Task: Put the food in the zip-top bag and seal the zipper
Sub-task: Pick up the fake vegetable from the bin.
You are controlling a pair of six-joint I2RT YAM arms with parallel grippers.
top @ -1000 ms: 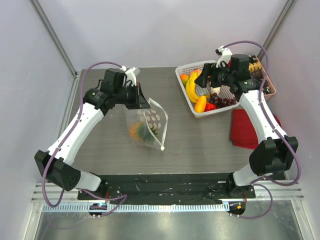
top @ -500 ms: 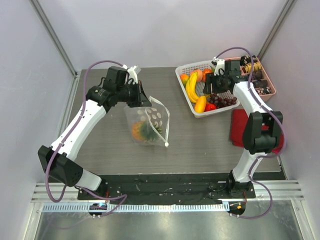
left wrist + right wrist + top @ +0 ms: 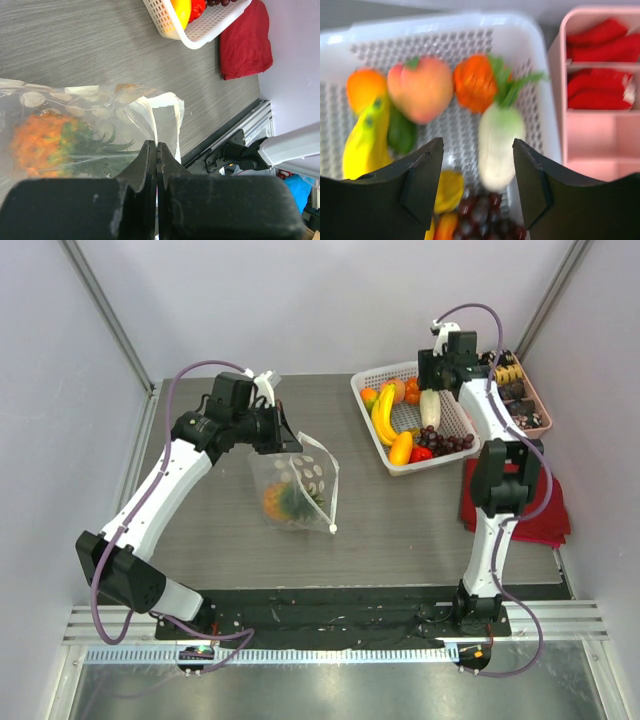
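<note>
Viewing the table from above: the left gripper (image 3: 288, 445) is closed tight on the upper edge of the zip-top bag (image 3: 300, 485), which hangs from it with its lower end on the tabletop, well apart from the white basket (image 3: 364, 381). The left wrist view shows the two jaws pressed together with the clear film pinched between them. One piece of food, the orange scaly fruit (image 3: 41, 145) with its dark green leaves, lies inside the bag.

The right gripper (image 3: 477, 150) hangs over the basket with its jaws spread and nothing between them. The white radish (image 3: 497, 145) sits below the gap, toward the right finger. The peach (image 3: 422, 87) and several other toy pieces lie beside it in the basket.

I judge the task to be in its early part. One fruit is bagged, and the radish, the peach and the other pieces are yet to be carried across. I cannot trace the zipper clearly in any view. With the bag held by one edge, I take the mouth to be unsealed, so sealing is also left to do.
</note>
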